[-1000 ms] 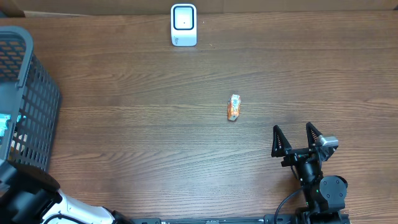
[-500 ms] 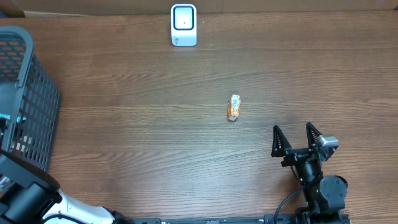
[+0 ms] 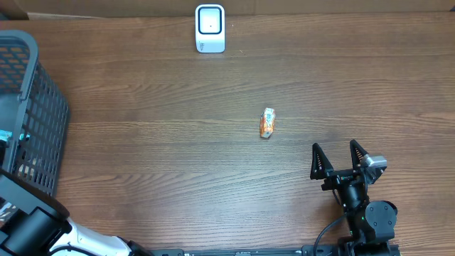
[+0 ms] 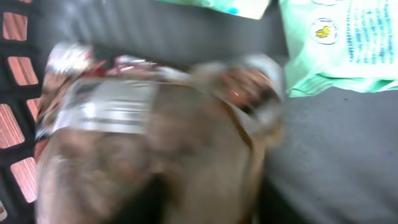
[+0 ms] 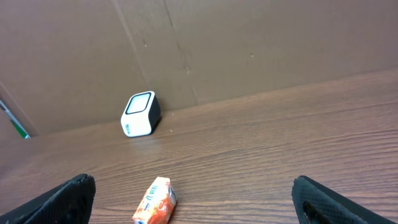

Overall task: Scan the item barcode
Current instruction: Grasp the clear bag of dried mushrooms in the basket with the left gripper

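Brown wood-grain table [image 3: 178, 163] is seen from above, with both arms mounted at its near edge. At near right the right gripper [image 3: 334, 146] is parked well above the wood, jaws spread as wide as they go, nothing held and nothing touched. At near left the left arm [image 3: 32, 227] is seen at the near corner of the dark grey mesh basket [image 3: 46, 121], which occupies the left edge of the table. The arm's end is hidden in the overhead view.

The left wrist view is badly blurred. Most of it is filled by a crinkled brown-and-silver packet [image 4: 143, 143] lying on the grey basket floor, right up against the camera. The left gripper cannot be made out there, so whether it is open, closed or gripping the packet cannot be told. Pale green printed packets [image 4: 336, 43] are seen just beyond the crinkled one, at the upper right of that view. Wood is glimpsed through the mesh at left.

Out on the open table, a small orange packet [image 3: 267, 123] is laid flat near the middle, well apart from both arms, ahead and left of the right gripper. Only bare wood is seen between it and the white barcode scanner [image 3: 210, 28], which is stood at the far edge with its window tilted upward. Behind the scanner, a plain cardboard wall [image 5: 249, 43] is set along the back of the table.
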`<state>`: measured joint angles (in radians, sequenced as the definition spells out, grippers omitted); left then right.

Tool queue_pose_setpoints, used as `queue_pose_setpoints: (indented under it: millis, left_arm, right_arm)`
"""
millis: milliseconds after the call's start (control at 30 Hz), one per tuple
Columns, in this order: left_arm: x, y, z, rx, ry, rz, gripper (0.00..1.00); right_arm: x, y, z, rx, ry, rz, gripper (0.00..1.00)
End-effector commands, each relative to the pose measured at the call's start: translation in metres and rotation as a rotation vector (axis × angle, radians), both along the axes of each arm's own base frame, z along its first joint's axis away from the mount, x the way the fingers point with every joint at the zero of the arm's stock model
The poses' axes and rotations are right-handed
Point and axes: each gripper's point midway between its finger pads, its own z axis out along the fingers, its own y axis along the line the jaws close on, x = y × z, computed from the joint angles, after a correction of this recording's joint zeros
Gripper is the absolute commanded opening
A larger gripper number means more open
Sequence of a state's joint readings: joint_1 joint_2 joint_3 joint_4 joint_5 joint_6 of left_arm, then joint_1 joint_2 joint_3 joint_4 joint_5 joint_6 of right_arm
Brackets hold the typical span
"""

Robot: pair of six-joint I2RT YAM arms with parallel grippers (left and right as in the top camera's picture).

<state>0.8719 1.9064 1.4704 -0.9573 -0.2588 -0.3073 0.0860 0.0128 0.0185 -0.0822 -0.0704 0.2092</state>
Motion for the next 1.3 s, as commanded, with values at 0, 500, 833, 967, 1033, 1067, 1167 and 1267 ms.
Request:
queue_pose_setpoints:
  millis: [0,500,833,967,1033,1067,1167,1267]
  left_arm:
    - [-0.009,-0.016,-0.019,-0.078,0.028,-0.007,0.04]
    - [0.009,0.006,0.103,0.009,-0.041,-0.022,0.04]
    - [0.025,0.008,0.231,0.185,-0.279,-0.014,0.04]
    - [0.021,0.001,0.226,0.15,-0.258,-0.013,0.11]
    - [0.017,-0.003,0.214,0.112,-0.226,-0.01,0.4]
    - [0.015,-0.005,0.206,0.088,-0.206,-0.008,0.53]
    - [0.01,-0.015,0.177,-0.005,-0.146,-0.006,0.84]
    - [0.002,-0.023,0.148,-0.076,-0.082,0.001,1.0]
  right_arm:
    - [0.0,0.001,-0.002,0.007,-0.002,0.003,1.0]
    - [0.0,0.001,-0.002,0.007,-0.002,0.003,1.0]
    - [0.0,0.001,-0.002,0.007,-0.002,0.003,1.0]
    - [0.0,0.001,-0.002,0.007,-0.002,0.003,1.0]
    - [0.0,0.001,-0.002,0.007,-0.002,0.003,1.0]
    - [0.0,0.001,-0.002,0.007,-0.003,0.003,1.0]
    - [0.0,0.001,-0.002,0.007,-0.002,0.003,1.0]
    - [0.0,0.001,-0.002,0.007,-0.002,0.003,1.0]
